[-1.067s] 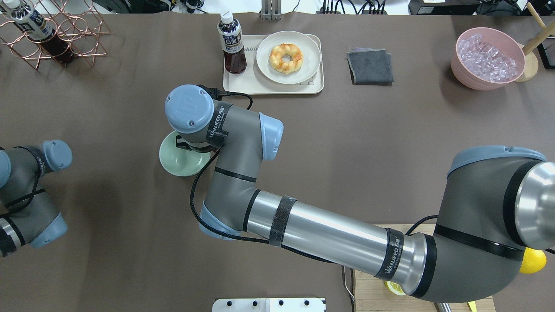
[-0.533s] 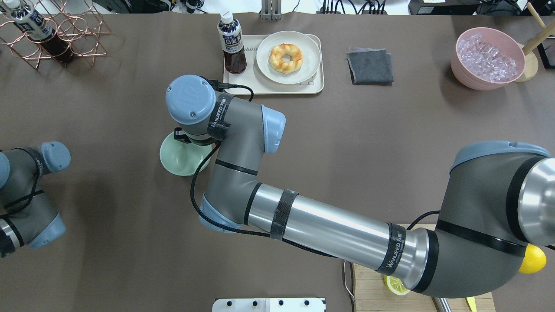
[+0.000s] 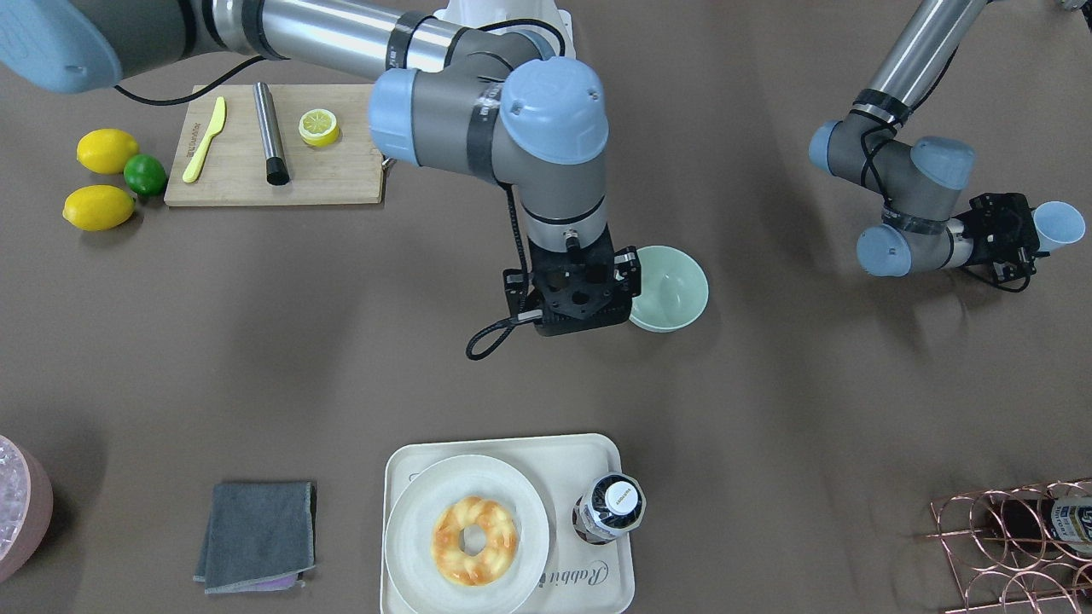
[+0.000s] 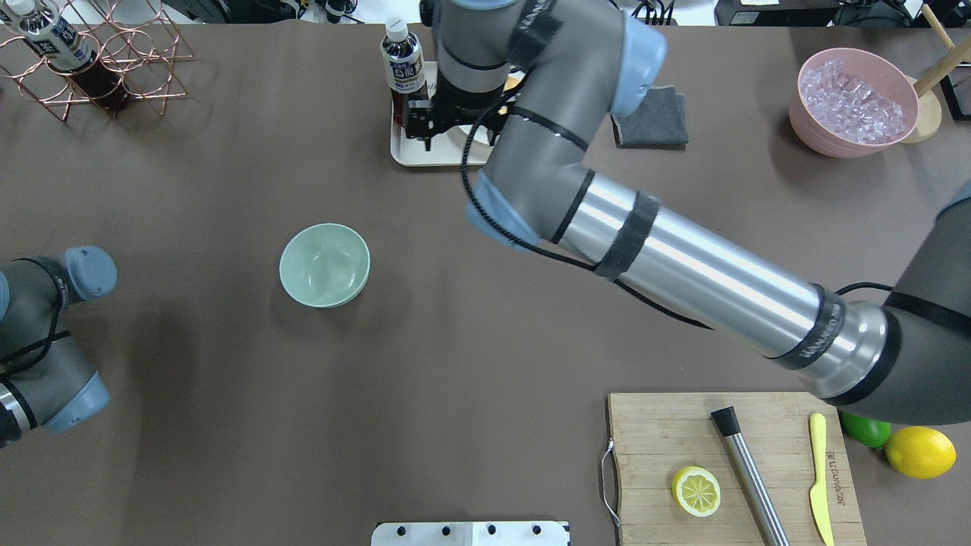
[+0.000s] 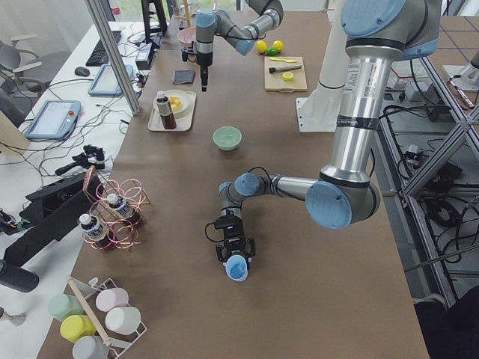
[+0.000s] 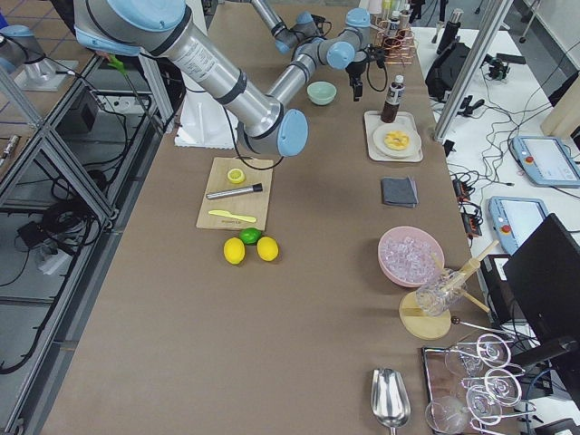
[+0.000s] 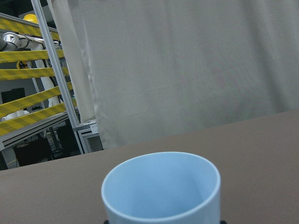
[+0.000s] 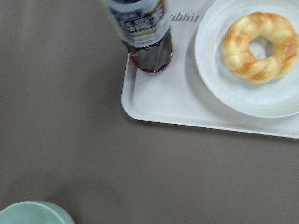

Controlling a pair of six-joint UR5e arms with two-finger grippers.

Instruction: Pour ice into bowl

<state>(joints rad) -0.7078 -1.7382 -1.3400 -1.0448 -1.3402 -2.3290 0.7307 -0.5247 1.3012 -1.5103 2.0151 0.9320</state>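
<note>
The pale mint-green bowl point(image 4: 324, 265) stands upright on the brown table and looks empty; it also shows in the front view point(image 3: 671, 287) and at the bottom left of the right wrist view point(image 8: 32, 213). My left gripper point(image 3: 1015, 234) is shut on a pale blue cup point(image 3: 1058, 226) and holds it upright, far from the bowl. The left wrist view shows the cup point(image 7: 161, 186) with no ice in it. The small ice cubes are in the pink tub. In the overhead view my right gripper point(image 4: 447, 125) is above the tray. In the front view it point(image 3: 573, 303) is beside the bowl. Its fingers show in the left view.
A cream tray point(image 4: 425, 152) at the back holds a dark bottle point(image 4: 402, 72) and a doughnut plate point(image 3: 465, 529). A grey cloth point(image 4: 656, 117) and a pink tub of ice point(image 4: 853, 102) sit at the back right. A cutting board point(image 4: 683, 432) lies at the front right and a wire rack point(image 4: 98, 53) at the back left.
In the overhead view my right arm has swung from over the bowl to the back, above the tray, and the whole bowl now shows. The left arm has barely moved.
</note>
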